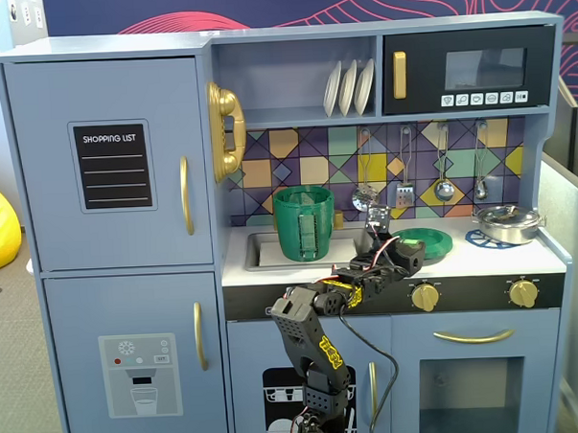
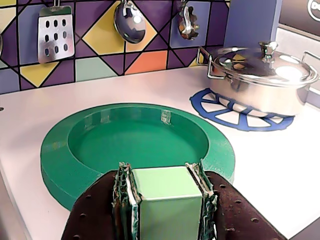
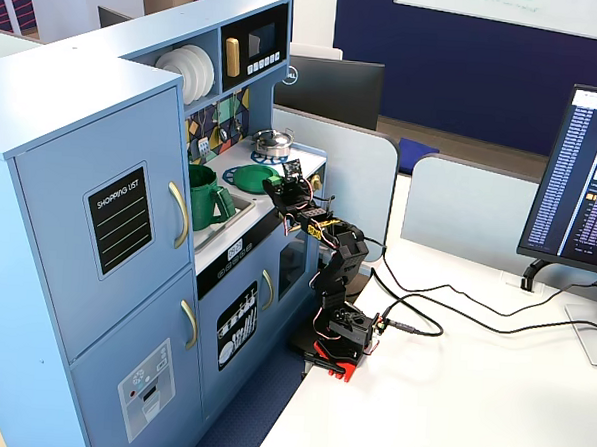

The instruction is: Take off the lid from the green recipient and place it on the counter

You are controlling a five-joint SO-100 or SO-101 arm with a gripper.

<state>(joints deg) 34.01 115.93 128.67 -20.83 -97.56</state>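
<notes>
The round green lid [image 2: 60, 155] lies on the pale counter [image 2: 280, 155] with its recessed side up, right of the sink in a fixed view [image 1: 422, 241]. The tall green recipient [image 1: 304, 223] stands uncovered in the sink, and shows in both fixed views [image 3: 208, 199]. My gripper [image 2: 162, 172] is shut on a pale green block at the lid's near rim. I cannot tell whether that block is joined to the lid. From the front, my gripper [image 1: 378, 243] hovers low over the counter, between the recipient and the lid.
A silver pot [image 2: 260, 75] with its own lid sits on a blue burner ring [image 2: 220, 107] to the right. Utensils [image 2: 55, 32] hang on the tiled back wall. The sink [image 1: 262, 248] is recessed at the counter's left. Knobs line the counter's front edge [image 1: 425, 296].
</notes>
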